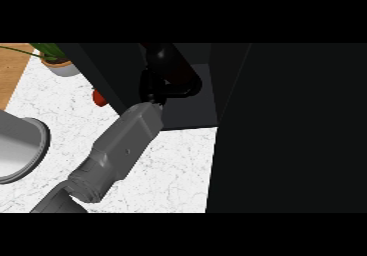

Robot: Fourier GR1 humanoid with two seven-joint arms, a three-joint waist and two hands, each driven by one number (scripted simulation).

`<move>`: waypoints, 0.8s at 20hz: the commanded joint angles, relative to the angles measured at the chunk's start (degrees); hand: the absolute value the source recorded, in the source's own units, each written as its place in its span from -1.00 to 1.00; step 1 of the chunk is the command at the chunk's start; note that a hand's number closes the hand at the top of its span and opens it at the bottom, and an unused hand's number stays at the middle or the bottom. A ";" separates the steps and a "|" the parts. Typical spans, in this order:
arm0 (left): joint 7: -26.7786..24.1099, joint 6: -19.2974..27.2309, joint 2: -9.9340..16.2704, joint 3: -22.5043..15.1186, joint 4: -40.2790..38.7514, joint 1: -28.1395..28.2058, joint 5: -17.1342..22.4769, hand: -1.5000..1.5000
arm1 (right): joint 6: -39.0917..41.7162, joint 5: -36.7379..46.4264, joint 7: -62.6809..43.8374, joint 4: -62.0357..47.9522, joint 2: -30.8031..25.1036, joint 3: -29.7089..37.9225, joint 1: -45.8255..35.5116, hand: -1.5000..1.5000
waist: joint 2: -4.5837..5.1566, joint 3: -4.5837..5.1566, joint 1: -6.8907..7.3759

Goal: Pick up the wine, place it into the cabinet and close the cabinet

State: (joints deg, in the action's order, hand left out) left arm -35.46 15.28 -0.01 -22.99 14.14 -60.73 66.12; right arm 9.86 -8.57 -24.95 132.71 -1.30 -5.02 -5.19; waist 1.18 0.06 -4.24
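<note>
Left hand point(158, 85) was reaching into the dark cabinet point(193, 107), fingers wrapped round the wine point(178, 70) just inside its opening, potted plant point(59, 62) near the counter's point(164, 170) far-left corner, grey bowl point(16, 145) at its left edge

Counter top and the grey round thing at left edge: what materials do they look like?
Counter top: looks like white stone, marble or similar, going by the fine dark speckled veining; matte finish. Round container: likely metal, smooth grey with a soft sheen and a dark rim; painted plastic cannot be ruled out. What it is exactly is unclear, since it is cut off.
</note>
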 commanded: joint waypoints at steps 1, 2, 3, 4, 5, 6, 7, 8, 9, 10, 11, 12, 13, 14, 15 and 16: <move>-0.97 0.12 0.01 0.59 -0.97 -0.49 2.00 1.00 | -1.73 0.28 -2.71 0.73 0.75 -1.16 -3.29 -1.00 | 0.33 0.05 -0.96; -0.03 0.42 0.01 -0.26 -0.05 0.48 2.31 1.00 | -1.93 2.03 -3.31 0.00 0.55 -2.02 -3.30 -1.00 | 0.04 0.04 -0.32; -1.37 0.66 0.01 -0.45 -0.61 0.06 2.43 1.00 | -0.29 0.91 1.04 -1.51 1.21 -2.03 -1.55 -1.00 | 0.43 0.00 -1.36; -1.17 -1.11 0.01 0.35 -1.40 0.32 2.94 1.00 | 0.38 -0.36 -0.27 -1.33 -0.40 -0.14 -2.62 -1.00 | 0.46 0.01 -1.10; -0.91 0.04 0.01 -1.28 -0.23 1.35 3.12 1.00 | -2.10 2.33 -1.69 0.69 1.25 -4.60 -1.40 -1.00 | 0.42 0.05 -2.14; -1.00 -0.51 0.01 -1.16 -0.68 1.58 3.45 1.00 | -0.76 0.21 -1.50 -0.24 0.07 -0.98 -2.97 -1.00 | 0.45 0.02 -1.72; -1.50 -0.56 0.01 -1.74 -0.22 2.43 3.78 1.00 | -0.38 -0.38 -2.10 -1.35 -0.11 -1.29 -3.83 -1.00 | 0.56 0.03 -1.93; -2.65 -1.20 0.01 -3.30 0.02 3.91 3.08 1.00 | 0.42 -2.04 -2.65 0.67 -0.81 -0.84 -3.11 -1.00 | 0.57 0.03 -2.62; -0.76 -1.65 0.01 -4.12 1.62 4.91 3.98 1.00 | 0.90 -1.26 0.11 -0.21 -0.38 -0.87 -0.79 -1.00 | 0.43 -0.01 -2.52; -2.65 -1.78 0.01 -4.26 0.68 4.41 3.59 1.00 | 0.87 -3.01 -0.54 -0.97 -0.88 1.07 -2.14 -1.00 | 0.59 0.00 -2.39; -1.92 1.15 0.01 -5.54 2.78 4.68 4.64 1.00 | 0.28 0.06 1.24 -3.39 0.84 -2.06 -4.04 -1.00 | 0.64 0.03 -2.75; -0.65 2.18 0.01 -6.09 4.08 4.50 5.61 1.00 | 0.70 -1.49 0.91 -0.57 0.08 -0.61 -1.11 -1.00 | 0.32 0.00 -2.98; -2.19 0.81 0.02 -6.18 2.55 4.27 5.02 1.00 | 0.77 -2.17 0.41 -2.37 -0.54 0.86 -2.04 -1.00 | 0.36 0.00 -1.88; -2.62 1.42 0.01 -8.60 4.93 6.71 5.22 1.00 | -0.61 0.72 0.33 -1.21 1.09 -2.37 -2.82 -1.00 | 0.21 0.04 -2.12; -0.83 3.06 0.01 -8.33 5.16 4.48 6.41 1.00 | 0.83 0.17 1.87 -1.63 0.65 -2.39 -0.73 -1.00 | 0.45 0.01 -3.24; -1.46 3.40 0.01 -9.00 6.03 4.66 7.00 1.00 | 0.90 -1.44 -0.15 -3.05 -0.55 -0.45 -4.18 -1.00 | 0.73 0.05 -3.72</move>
State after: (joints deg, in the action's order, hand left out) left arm -37.51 16.57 0.12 -29.52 18.08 -56.22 71.46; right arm 10.29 -9.31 -24.64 131.01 -1.20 -6.11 -7.64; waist 1.58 0.09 -6.91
